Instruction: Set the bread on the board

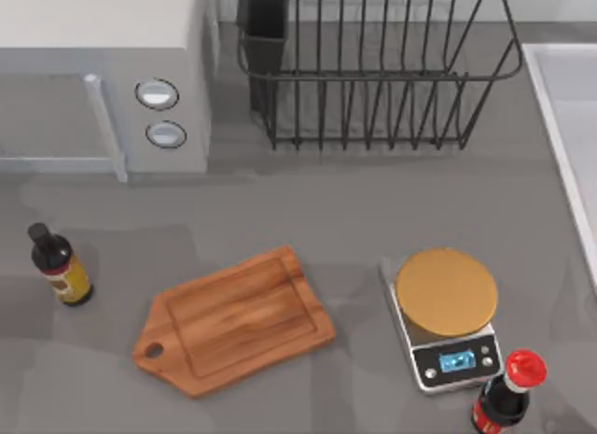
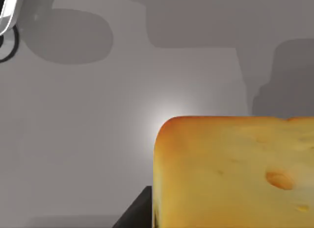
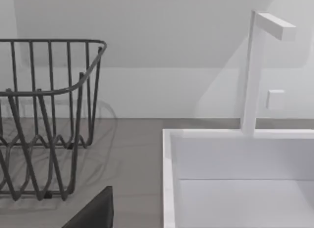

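The bread [image 2: 235,174] fills the near part of the left wrist view, close under that arm's camera, a chunky golden block with rounded edges, pitted holes and toasted orange patches; whether the left gripper grips it, I cannot tell. The board [image 1: 233,320] lies bare on the grey surface [image 1: 373,219], smooth brown wood, grooved rim, short handle with 1 hole. The risk I see: a loose hold lets the blocky loaf slip, or it lands on the nearby scale [image 1: 446,315]. The right arm looks toward the wire rack [image 3: 44,115] and white sink [image 3: 235,179].
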Tool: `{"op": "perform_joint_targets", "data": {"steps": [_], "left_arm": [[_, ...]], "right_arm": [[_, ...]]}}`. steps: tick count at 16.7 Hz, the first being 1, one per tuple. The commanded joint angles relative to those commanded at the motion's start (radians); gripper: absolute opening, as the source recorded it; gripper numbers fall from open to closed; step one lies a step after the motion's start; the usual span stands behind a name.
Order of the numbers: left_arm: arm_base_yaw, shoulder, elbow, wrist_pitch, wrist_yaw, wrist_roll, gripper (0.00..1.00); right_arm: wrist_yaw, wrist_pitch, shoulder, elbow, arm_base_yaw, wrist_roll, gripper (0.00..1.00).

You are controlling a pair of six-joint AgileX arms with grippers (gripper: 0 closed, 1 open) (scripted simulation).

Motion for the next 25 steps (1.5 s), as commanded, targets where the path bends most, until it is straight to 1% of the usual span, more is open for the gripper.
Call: {"op": "perform_joint_targets", "data": {"steps": [5,7,9,12,14,17,21,23,25], "left_arm": [[0.003,0.003,-0.002,0.002,-0.001,0.002,0.0],[-0.009,-0.018,0.002,-0.004,-0.002,-0.028,0.0],[-0.043,-0.058,0.01,-0.014,-0.002,-0.1,0.0],[-0.137,-0.121,0.028,-0.033,0.006,-0.284,0.0],[-0.223,-0.15,0.036,-0.048,0.016,-0.454,0.0],[-0.373,-0.167,0.037,-0.068,0.036,-0.784,0.0],[-0.568,-0.143,0.018,-0.072,0.055,-1.337,0.0],[-0.65,-0.118,0.002,-0.06,0.055,-1.62,0.0],[-0.721,-0.087,-0.014,-0.039,0.049,-1.871,0.0]], "right_arm": [[0.0,0.0,0.0,0.0,0.0,0.0,1.0],[0.0,0.0,0.0,0.0,0.0,0.0,1.0],[0.0,0.0,0.0,0.0,0.0,0.0,1.0],[0.0,0.0,0.0,0.0,0.0,0.0,1.0],[0.0,0.0,0.0,0.0,0.0,0.0,1.0],[0.0,0.0,0.0,0.0,0.0,0.0,1.0],[0.0,0.0,0.0,0.0,0.0,0.0,1.0],[0.0,0.0,0.0,0.0,0.0,0.0,1.0],[0.0,0.0,0.0,0.0,0.0,0.0,1.0]]}}
